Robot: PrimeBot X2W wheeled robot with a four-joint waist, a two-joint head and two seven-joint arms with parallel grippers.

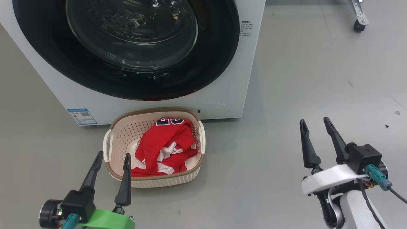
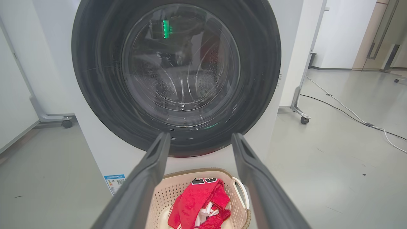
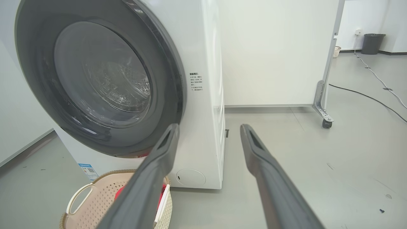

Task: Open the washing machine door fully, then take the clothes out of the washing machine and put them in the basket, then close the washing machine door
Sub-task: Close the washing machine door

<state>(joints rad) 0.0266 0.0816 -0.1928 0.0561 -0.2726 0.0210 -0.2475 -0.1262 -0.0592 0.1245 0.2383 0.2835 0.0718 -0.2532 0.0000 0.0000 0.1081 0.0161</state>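
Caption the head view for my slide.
Red jersey in the cream basket before the shut washing machine door; left gripper and right gripper open, empty.

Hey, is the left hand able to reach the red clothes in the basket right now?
Probably yes: the left hand hovers open by the near corner of the basket, the clothes lie uncovered inside, and nothing stands between them.
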